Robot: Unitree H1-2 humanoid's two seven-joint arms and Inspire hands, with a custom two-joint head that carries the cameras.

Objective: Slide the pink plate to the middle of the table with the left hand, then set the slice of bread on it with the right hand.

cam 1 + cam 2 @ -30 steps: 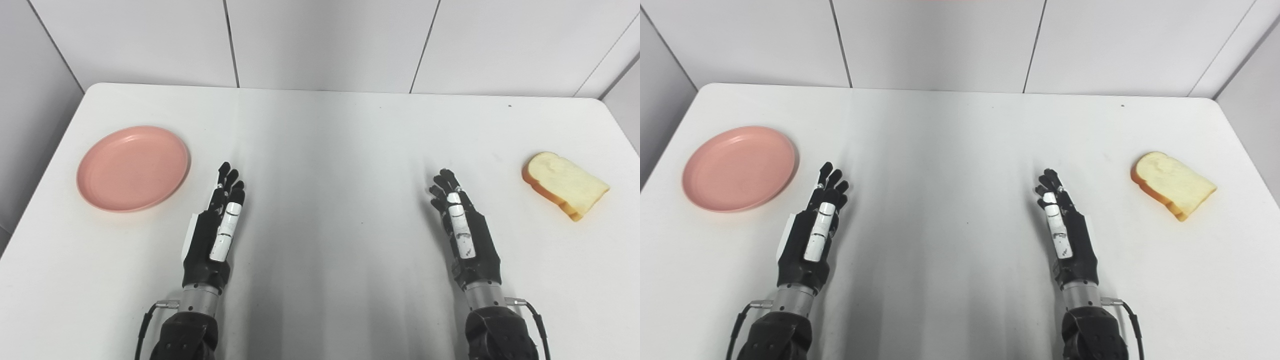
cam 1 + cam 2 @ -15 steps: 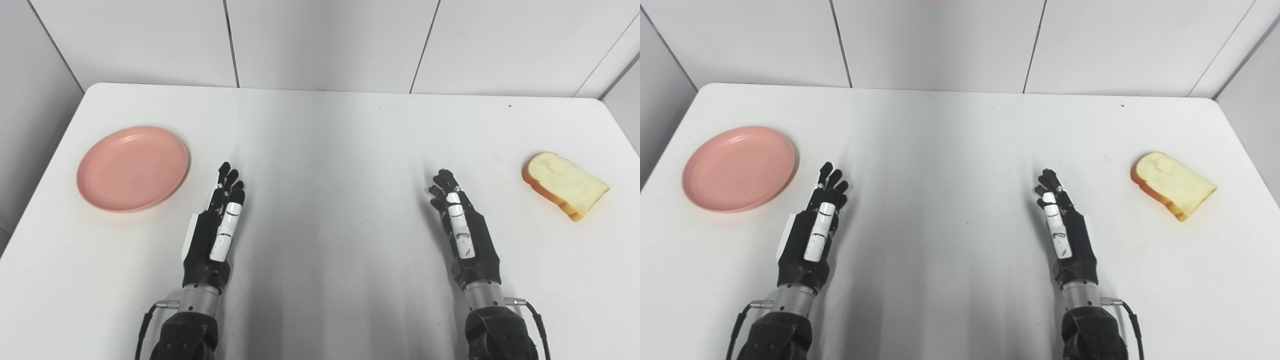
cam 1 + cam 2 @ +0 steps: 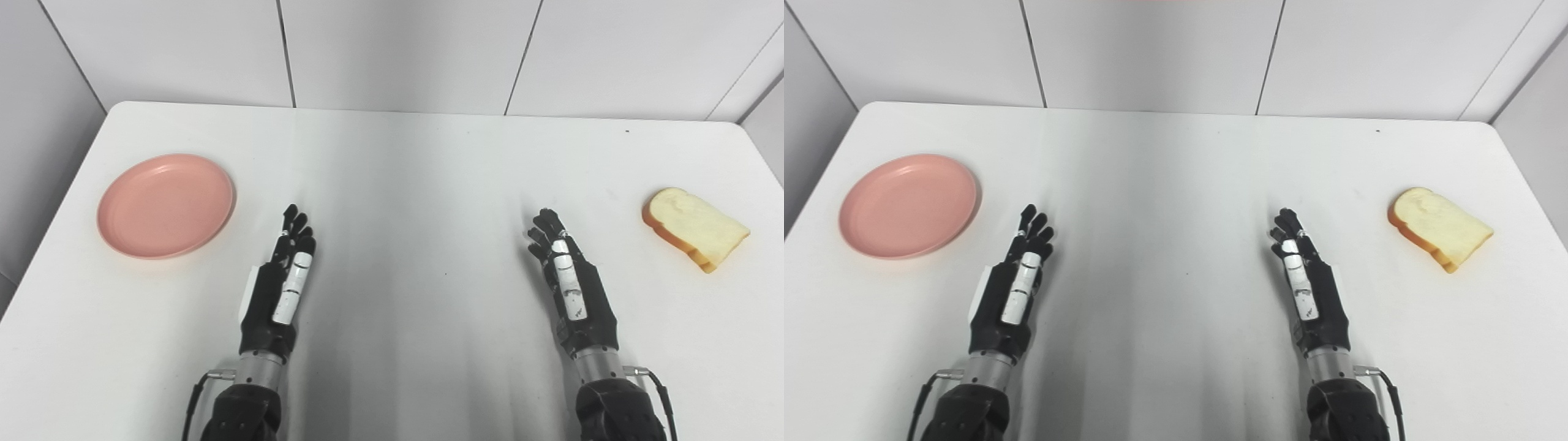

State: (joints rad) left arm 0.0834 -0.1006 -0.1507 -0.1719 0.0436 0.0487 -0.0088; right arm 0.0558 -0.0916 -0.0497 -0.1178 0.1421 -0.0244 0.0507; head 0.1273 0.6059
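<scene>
You are looking at the pink plate (image 3: 165,205) lying flat near the left edge of the white table (image 3: 404,159), well away from the middle, with nothing on it. The slice of bread (image 3: 695,228) is lying far across on the right side, close to that edge, its crust facing you. Between them your two hands are hanging over the near half of the table, well apart from each other and from both things. Your left hand (image 3: 280,288) is reaching in from the bottom left, edge-on with the thumb side up, fingers straight, apart and pointing toward the far wall, leaning slightly rightward; it is holding nothing and sitting to the right of the plate and nearer to you, not touching it. Your right hand (image 3: 569,285) is mirroring it from the bottom right, also edge-on, fingers stretched out and spread, leaning slightly leftward, empty, with the bread off to its right and a little farther back. Both forearms are rising from the bottom edge, each with a thin cable looping at the wrist.
</scene>
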